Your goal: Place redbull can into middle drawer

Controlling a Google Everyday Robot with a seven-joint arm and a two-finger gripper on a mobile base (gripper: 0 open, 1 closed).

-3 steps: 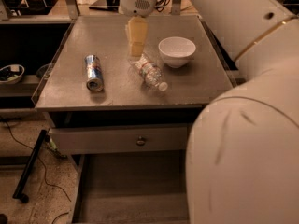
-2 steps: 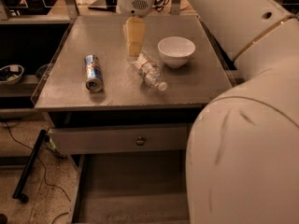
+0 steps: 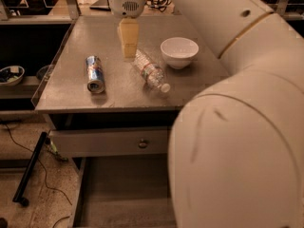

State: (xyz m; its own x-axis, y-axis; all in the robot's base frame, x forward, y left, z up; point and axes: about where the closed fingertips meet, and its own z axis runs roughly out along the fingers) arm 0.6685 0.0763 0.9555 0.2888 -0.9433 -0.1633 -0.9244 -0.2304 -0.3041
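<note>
Camera view of a grey rectangular counter (image 3: 194, 87) above a cabinet of drawers. The slim blue-and-silver redbull can (image 3: 95, 73) lies on its side at centre left of the frame, on the left part of the counter, one round end facing the lower edge of the picture. The clear plastic water bottle (image 3: 150, 71) lies on its side near the centre, its cap pointing to the lower right; the white round bowl (image 3: 179, 51) stands upright just to its upper right, apart from it. The pale yellow gripper (image 3: 128, 52) hangs from its white wrist housing (image 3: 126, 1) at upper centre, over the back of the counter, between the can and the bottle and beside the bottle's base; whether its jaws are apart or together cannot be told, and nothing is seen held. Compared with the frame one second earlier, the gripper has shifted slightly to the left in the picture, towards the can, while the can, bottle and bowl lie as before. Below the counter edge, the grey drawer front (image 3: 99, 144) with a round brass knob (image 3: 143, 143) is closed. Beneath it, at lower centre, the wide grey middle drawer (image 3: 121, 189) stands pulled out, its flat floor showing. The bulky white robot arm (image 3: 237, 151) fills the right side of the frame and hides the right part of the drawers.
</note>
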